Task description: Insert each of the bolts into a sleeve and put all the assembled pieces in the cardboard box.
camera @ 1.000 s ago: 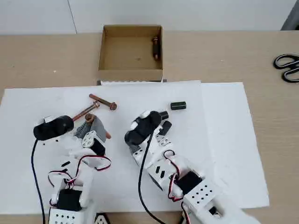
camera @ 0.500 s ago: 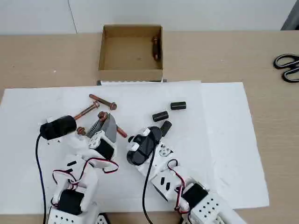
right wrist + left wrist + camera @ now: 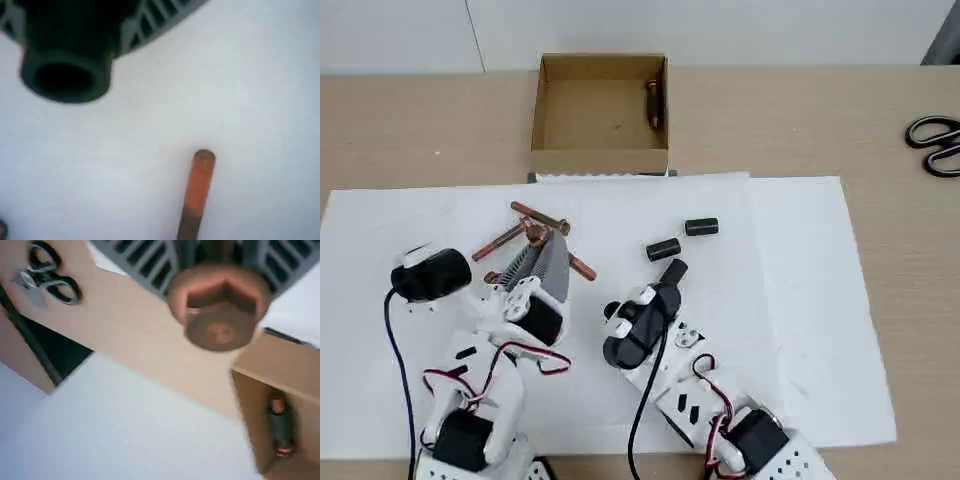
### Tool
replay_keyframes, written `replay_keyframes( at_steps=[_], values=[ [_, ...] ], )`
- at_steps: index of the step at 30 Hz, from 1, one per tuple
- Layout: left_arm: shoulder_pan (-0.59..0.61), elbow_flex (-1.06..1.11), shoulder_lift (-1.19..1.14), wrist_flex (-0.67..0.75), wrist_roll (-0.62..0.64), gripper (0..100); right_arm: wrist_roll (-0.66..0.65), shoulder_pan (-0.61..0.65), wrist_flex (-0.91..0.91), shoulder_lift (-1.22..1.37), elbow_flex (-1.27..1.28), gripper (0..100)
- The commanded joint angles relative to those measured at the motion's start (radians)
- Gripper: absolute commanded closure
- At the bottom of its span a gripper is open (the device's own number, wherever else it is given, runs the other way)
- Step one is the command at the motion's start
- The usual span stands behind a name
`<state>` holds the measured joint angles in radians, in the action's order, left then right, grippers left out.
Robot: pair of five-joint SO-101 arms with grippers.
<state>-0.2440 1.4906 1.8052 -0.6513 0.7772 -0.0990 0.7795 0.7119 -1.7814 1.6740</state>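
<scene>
My left gripper [image 3: 546,262] is shut on a copper bolt [image 3: 582,268] above the white paper; its hex head [image 3: 218,308] points toward the cardboard box [image 3: 548,112]. My right gripper [image 3: 670,276] is shut on a black sleeve [image 3: 65,75], whose open bore faces the bolt's tip [image 3: 199,183] a short way off. Three loose sleeves [image 3: 663,249] [image 3: 701,227] lie on the paper beyond it. Two more bolts [image 3: 542,216] [image 3: 498,241] lie crossed by the left gripper. One assembled piece [image 3: 654,103] rests along the box's right wall, the same piece [image 3: 281,426] seen from the left wrist.
The white paper [image 3: 800,300] covers the near half of the wooden table. Black scissors [image 3: 935,143] lie at the far right edge; the left wrist view also catches the scissors [image 3: 50,280]. The box stands just past the paper's far edge.
The left gripper has swung right and away from me with the bolt. The right arm has drawn back toward the near edge with a sleeve, uncovering another sleeve on the paper.
</scene>
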Motion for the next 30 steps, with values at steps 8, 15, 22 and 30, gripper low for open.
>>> replay_keyframes(
  at_steps=[8, 15, 22, 30],
  values=[
    [-0.107, -0.125, 0.015, -0.143, -0.043, 100, -0.009, 0.001, -0.062, -0.024, 0.011, 99.6],
    [-0.109, -0.108, 0.015, -0.141, -0.051, 100, -0.080, 0.004, -0.091, -0.024, 0.011, 99.6],
    [-0.114, -0.076, 0.015, -0.143, -0.051, 100, -0.080, 0.004, -0.114, -0.025, -0.003, 99.6],
    [-0.114, -0.035, 0.015, -0.141, -0.052, 100, -0.080, 0.004, -0.117, -0.025, -0.006, 99.6]
  ],
)
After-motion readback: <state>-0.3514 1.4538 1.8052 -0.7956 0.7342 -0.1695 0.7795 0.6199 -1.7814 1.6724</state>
